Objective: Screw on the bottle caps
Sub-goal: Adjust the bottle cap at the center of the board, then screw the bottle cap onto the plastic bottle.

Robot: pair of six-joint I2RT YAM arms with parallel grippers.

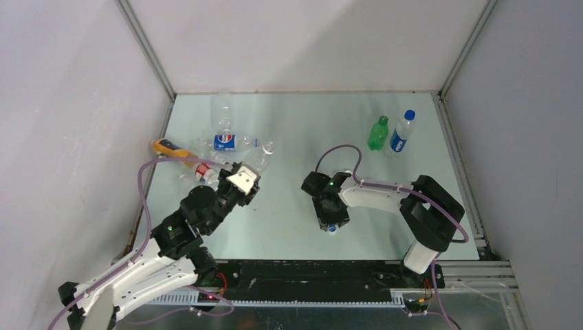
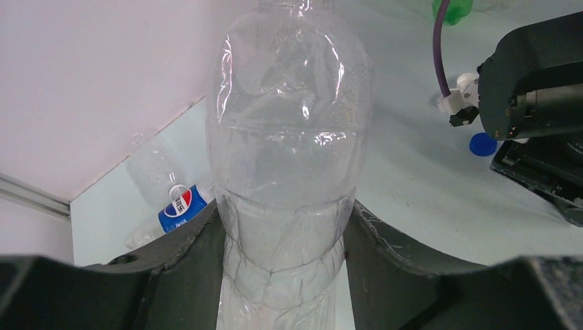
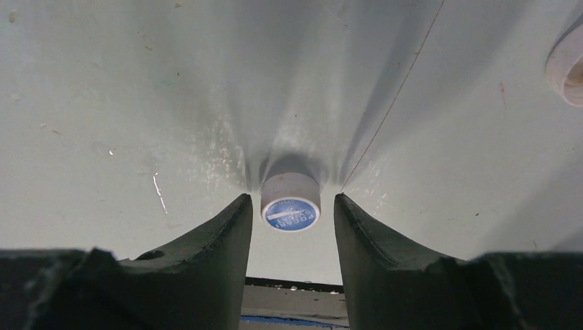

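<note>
A clear label-less bottle [image 2: 289, 137] fills the left wrist view, with my left gripper [image 2: 285, 220] shut on its lower body. From above, that bottle [image 1: 260, 159] sticks out beyond the left gripper [image 1: 244, 182], its uncapped neck pointing up and to the right. A small bottle cap [image 3: 290, 203] with a white side and a blue printed top sits on the table between the fingers of my right gripper [image 3: 292, 206]. The jaws are open, with a thin gap on each side of the cap. Seen from above, the right gripper [image 1: 330, 223] points down at this cap [image 1: 332, 229].
A green bottle [image 1: 377, 133] and a blue-capped, blue-labelled clear bottle [image 1: 402, 130] stand upright at the back right. At the left lie a Pepsi-labelled bottle [image 1: 225, 142], an orange-yellow one [image 1: 168, 148] and a red-labelled one [image 1: 204, 172]. A pale cap [image 3: 567, 69] lies nearby.
</note>
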